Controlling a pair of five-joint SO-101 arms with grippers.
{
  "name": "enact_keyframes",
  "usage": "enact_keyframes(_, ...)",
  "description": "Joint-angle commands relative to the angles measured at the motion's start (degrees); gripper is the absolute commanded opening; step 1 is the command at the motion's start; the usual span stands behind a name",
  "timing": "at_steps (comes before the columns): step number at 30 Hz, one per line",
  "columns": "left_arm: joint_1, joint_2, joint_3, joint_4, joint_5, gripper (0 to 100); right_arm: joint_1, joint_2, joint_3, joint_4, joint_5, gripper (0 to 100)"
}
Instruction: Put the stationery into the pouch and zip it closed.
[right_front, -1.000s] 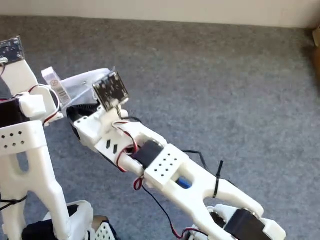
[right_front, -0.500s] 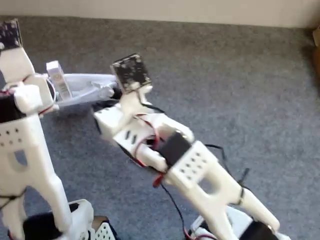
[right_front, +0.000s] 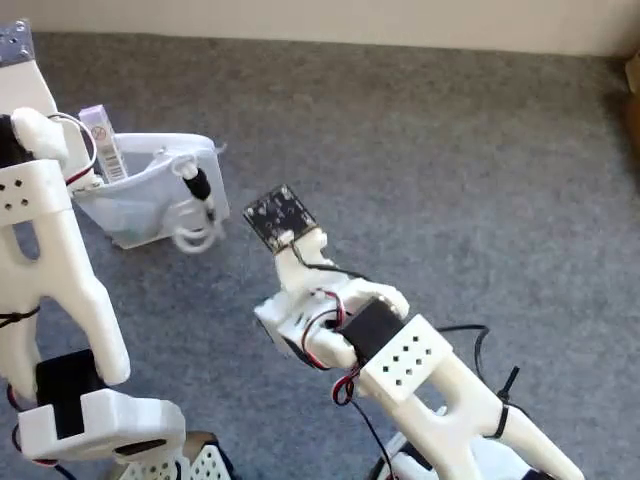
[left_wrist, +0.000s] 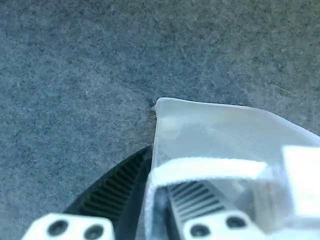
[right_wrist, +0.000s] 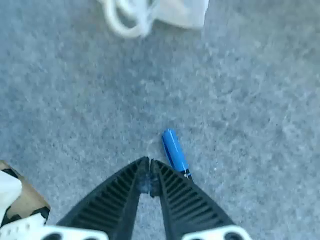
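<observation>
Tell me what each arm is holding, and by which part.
Left gripper clamps the translucent white mesh pouch by its rim between its jaws. Right gripper holds nothing, jaws shut.

Soft, even daylight falls over the grey carpet (right_front: 450, 150), and the white arms (right_front: 420, 370) throw only faint, diffuse shadows on it. The translucent pouch (left_wrist: 225, 135) glows almost blown-out in the left wrist view (its nearest edge is out of focus), while the carpet there darkens toward the corners.
</observation>
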Motion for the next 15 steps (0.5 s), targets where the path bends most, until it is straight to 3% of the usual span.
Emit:
enact_keyframes(1,1.36,-2.42,-0.31,0.53,0.79,1,2.33,-2.86,0.48,-0.57,0.97,0.6)
enact_keyframes(11,1.45,-7.87,0.22,0.44,0.79,1,9.10,-5.41,-1.89,-7.78,-4.66,1.3)
enact_keyframes(15,1.45,-8.13,2.68,0.44,3.78,1,8.92,-6.99,-8.22,-11.65,-4.84,13.6)
